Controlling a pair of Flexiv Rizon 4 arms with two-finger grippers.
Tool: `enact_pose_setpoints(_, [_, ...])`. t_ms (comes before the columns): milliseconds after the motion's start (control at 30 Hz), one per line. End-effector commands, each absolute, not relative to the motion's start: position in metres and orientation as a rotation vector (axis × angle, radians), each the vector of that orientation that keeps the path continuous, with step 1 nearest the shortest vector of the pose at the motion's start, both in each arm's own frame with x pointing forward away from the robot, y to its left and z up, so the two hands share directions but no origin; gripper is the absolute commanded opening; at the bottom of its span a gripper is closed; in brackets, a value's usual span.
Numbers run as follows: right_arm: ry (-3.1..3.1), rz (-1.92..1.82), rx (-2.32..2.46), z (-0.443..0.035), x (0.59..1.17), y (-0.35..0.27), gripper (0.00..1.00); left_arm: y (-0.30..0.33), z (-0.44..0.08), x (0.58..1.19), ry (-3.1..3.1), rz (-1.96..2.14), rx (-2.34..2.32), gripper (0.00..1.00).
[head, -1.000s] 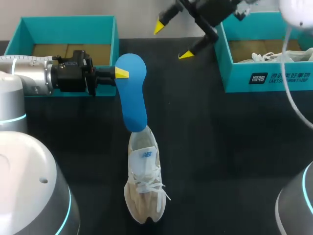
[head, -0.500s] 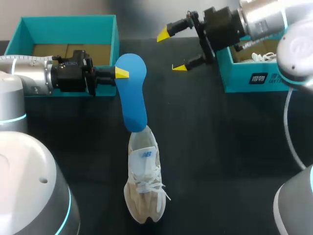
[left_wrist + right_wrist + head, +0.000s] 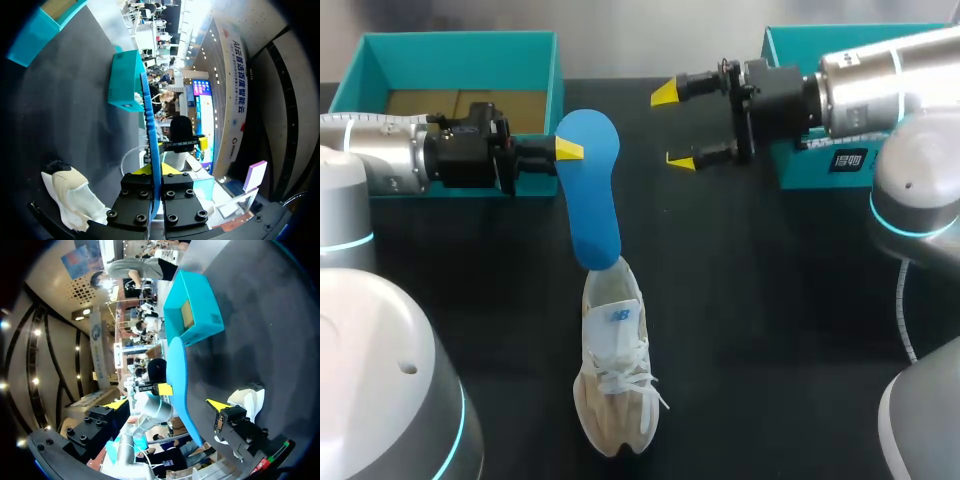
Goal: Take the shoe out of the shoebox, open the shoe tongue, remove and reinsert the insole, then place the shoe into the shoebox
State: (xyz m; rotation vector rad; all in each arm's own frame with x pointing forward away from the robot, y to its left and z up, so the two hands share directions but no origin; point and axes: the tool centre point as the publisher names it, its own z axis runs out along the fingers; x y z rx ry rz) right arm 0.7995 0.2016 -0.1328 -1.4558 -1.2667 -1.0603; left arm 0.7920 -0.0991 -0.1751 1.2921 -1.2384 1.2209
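On the black table (image 3: 770, 300), left gripper (image 3: 565, 150) clamps the blue insole (image 3: 590, 200), lower end in the air well above the shoe (image 3: 615, 370), right gripper (image 3: 672, 127) wide open nearby: insole step prob. in hand; next req. feeding it back in.

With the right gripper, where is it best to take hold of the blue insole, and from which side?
Probably the insole at its narrow middle stretch, from the free edge facing the right gripper, pinching across the sheet. The left gripper occupies the broad round end from the other side, and the lower end hangs free in the air above the shoe.
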Motion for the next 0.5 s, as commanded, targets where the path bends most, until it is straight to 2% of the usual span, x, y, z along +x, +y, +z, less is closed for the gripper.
enact_pose_setpoints(33, [-1.221, -1.109, -1.414, -0.1382, 0.7974, 0.2069, 1.0, -0.0984, -0.1743, 0.791, -1.24, 1.22, 1.295, 0.0])
enact_pose_setpoints(500, [-1.244, -1.144, -1.381, -0.1411, 0.7954, 0.208, 1.0, -0.0916, -0.1696, 0.7985, -1.318, 1.301, 1.262, 0.0])
